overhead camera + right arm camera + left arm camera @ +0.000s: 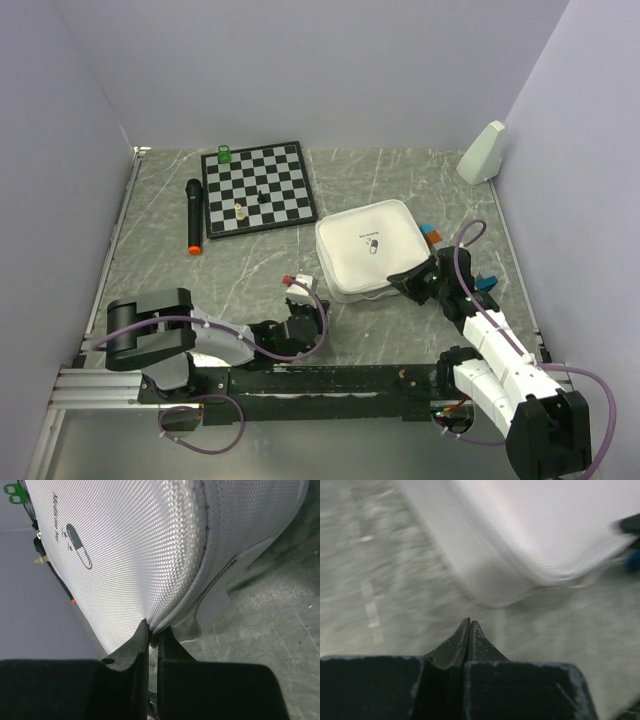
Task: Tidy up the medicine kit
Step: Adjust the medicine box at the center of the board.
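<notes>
The medicine kit (368, 248) lies flat on the table (250, 290), lid closed, toward 3 o'clock of the table's centre. The right gripper (152, 630) is at the kit's 4 o'clock corner, fingers pressed together with tips against the lid seam; whether they pinch anything there cannot be told. The left gripper (470, 626) is fully closed and empty, near the kit's 8 o'clock corner but apart from it. A chessboard (258, 187) lies at the kit's 10 o'clock, with a black microphone (194, 215) just beside it at its 9 o'clock.

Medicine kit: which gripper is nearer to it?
Right. The right gripper is closed on the near-right rim of the medicine kit; the left gripper, shut, sits short of its near-left corner.
</notes>
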### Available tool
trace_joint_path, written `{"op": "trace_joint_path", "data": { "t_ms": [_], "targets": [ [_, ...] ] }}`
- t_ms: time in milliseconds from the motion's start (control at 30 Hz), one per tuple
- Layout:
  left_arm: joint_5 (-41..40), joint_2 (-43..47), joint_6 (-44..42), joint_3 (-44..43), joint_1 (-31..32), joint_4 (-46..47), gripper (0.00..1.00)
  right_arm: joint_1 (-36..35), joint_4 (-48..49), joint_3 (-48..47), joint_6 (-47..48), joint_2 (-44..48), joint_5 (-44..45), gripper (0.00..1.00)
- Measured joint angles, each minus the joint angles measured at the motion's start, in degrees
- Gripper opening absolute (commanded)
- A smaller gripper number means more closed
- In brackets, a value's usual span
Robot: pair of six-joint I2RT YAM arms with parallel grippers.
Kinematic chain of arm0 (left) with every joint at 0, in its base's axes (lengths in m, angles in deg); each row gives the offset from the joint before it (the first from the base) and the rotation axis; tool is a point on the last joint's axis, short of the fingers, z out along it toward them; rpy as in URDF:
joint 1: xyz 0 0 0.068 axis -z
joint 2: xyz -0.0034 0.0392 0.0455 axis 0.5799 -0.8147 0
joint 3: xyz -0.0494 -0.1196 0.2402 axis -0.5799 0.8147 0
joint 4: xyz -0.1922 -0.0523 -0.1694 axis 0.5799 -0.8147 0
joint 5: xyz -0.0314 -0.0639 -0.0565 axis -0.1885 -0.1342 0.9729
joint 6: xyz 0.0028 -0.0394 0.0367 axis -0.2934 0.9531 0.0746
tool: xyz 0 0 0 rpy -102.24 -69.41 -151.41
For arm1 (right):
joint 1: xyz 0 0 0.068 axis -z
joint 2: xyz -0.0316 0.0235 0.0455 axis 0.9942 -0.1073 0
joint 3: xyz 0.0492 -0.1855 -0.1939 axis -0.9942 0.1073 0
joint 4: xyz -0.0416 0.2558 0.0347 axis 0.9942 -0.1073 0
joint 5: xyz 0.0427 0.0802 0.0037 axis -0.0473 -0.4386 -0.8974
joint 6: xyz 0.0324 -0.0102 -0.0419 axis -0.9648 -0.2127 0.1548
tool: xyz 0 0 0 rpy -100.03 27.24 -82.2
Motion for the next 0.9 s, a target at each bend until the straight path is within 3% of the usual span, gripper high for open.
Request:
{"op": "trace_joint_path", "data": {
  "t_ms": [300, 500, 567, 700, 733, 800, 900],
  "targets": [
    [-2.86, 0.26, 2.91, 3.96, -3.43, -10.91, 0.01, 0.59, 0.57, -0.39, 3.65, -0.85, -0.04, 0.0],
    [-5.35, 1.18, 6.32, 1.64, -3.45, -18.84, 0.04, 0.68, -0.22, -2.21, 8.63, -1.55, -0.35, 0.31],
    [-5.6, 3.06, 7.58, 0.98, -3.76, -22.12, 0.15, 0.7, -1.79, -3.48, 12.26, -2.47, 0.46, 0.41],
    [-4.0, 9.84, 8.55, 0.98, -5.99, -26.1, 0.57, 0.7, -5.51, -6.19, 19.32, -4.46, 3.17, 0.59],
    [-2.73, 12.09, 8.15, 1.07, -7.28, -26.27, 0.62, 0.7, -6.38, -6.84, 20.74, -4.57, 3.89, 0.62],
    [1.81, 17.2, 7.08, 1.2, -11.52, -26.12, 0.73, 0.7, -7.67, -7.37, 23.06, -4.04, 5.18, 0.66],
    [8.57, 22.82, 4.09, 0.9, -18.67, -24.85, 0.96, 0.7, -9.22, -7.37, 24.57, -2.62, 5.81, 0.7]
  ]
}}
